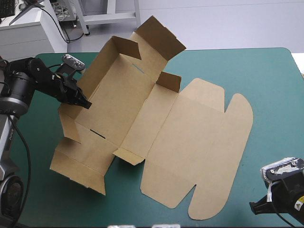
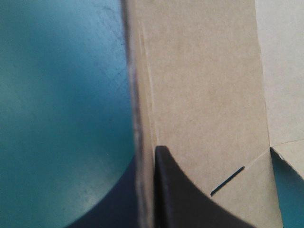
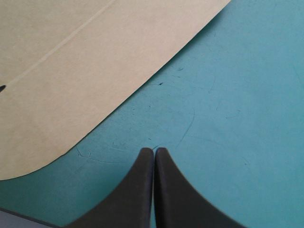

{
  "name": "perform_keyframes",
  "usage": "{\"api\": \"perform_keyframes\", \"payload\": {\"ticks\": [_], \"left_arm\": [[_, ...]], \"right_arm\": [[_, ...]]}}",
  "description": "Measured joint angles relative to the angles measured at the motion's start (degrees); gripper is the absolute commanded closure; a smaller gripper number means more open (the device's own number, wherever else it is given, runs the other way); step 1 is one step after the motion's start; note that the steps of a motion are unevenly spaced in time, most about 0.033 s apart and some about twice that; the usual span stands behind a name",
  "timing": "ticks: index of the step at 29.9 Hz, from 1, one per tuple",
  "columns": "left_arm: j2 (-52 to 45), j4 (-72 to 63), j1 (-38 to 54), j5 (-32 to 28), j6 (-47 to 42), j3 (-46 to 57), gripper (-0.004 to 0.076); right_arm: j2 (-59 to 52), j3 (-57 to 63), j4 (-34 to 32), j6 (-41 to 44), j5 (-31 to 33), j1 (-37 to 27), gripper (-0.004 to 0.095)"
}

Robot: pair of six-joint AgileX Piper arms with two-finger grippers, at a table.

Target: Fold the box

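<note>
High view: left end effector pinches the box wall, right end effector pressed together; we'd fold squarely along its crease.

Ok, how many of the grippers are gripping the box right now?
1. The left gripper pinches the box by its raised left wall; the right gripper is shut over the teal-green cover, clear of the flat lid.
</note>
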Motion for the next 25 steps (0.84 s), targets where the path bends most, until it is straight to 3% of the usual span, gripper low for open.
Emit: {"api": "perform_keyframes", "payload": {"ticks": [7,25], "left_arm": [[0.0,9.8,-9.2,-2.4,0.2,-1.4,0.0732],[0.8,25.7,-28.6,-22.2,3.6,5.2,0.0732]], "right_arm": [[0.0,0.0,0.0,0.0,0.0,0.0,0.0921],[0.0,0.0,1.1,0.0,-1.9,0.0,0.0921]]}}
